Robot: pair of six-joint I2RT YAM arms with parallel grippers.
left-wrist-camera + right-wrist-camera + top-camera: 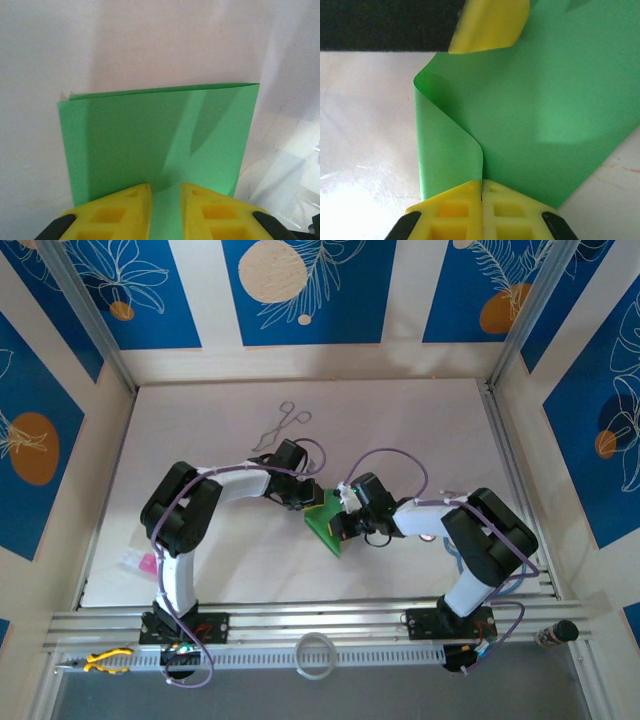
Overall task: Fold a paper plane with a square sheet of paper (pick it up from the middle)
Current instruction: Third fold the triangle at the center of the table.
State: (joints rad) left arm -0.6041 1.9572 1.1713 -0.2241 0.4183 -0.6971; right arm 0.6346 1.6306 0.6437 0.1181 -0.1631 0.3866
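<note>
The square sheet of paper [325, 524] is bright green and sits mid-table between the two arms. In the left wrist view it [160, 130] lies doubled over, with a fold along its right side. My left gripper [165, 187] hovers at the paper's near edge, its yellow fingers a narrow gap apart, and flat green paper shows through the gap. My right gripper [481, 182] is shut on a curled-over flap of the paper [545, 100]. A yellow finger [490, 25] of the left gripper rests over the sheet's far side. In the top view the left gripper [306, 492] and right gripper [345, 518] meet at the paper.
Thin metal forceps [283, 425] lie at the back of the table. A small pink item [147, 562] sits near the left arm's base. On the front rail are a white ring [316, 654] and a yellow-handled tool [105, 660].
</note>
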